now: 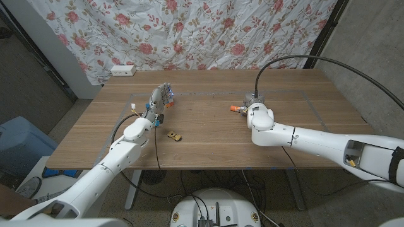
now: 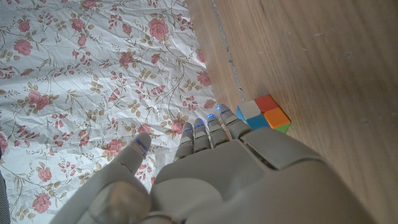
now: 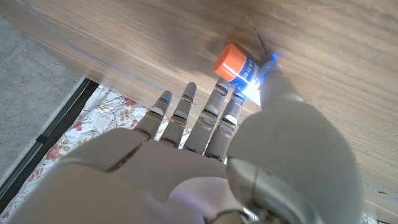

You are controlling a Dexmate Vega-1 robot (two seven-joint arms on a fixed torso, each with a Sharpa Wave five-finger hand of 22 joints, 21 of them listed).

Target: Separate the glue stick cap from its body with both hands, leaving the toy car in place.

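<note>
From where I sit, the glue stick [image 1: 235, 109] lies on the wooden table [image 1: 208, 135] right of centre, held at the left side of my right hand [image 1: 254, 102], with its orange cap [image 3: 228, 61] still on the body. In the right wrist view the stick sits between the thumb and fingertips [image 3: 221, 92], the cap end pointing away from the thumb side; in the head view its long axis looks to run roughly left to right across the table, orange end toward the middle, though it is small there and I would not swear to the exact angle. The right hand is clearly the nearer of the two: it is at the stick, fingers extended and slightly apart, holding the body between thumb and fingertips. The right forearm comes in low from the right edge, wrist bent over the stick. My left hand [image 1: 158, 104] is well apart from it, over on the left half of the table, fingers straight and spread, empty, raised beside a colourful cube [image 2: 264, 113] that sits near the far-left part of the table. The toy car [image 1: 173, 135] lies nearer me than either hand, just right of the left forearm, and it wants leaving alone. My reading is that the right hand has already closed on the stick, and now the left must cross rightward to take the cap.
</note>
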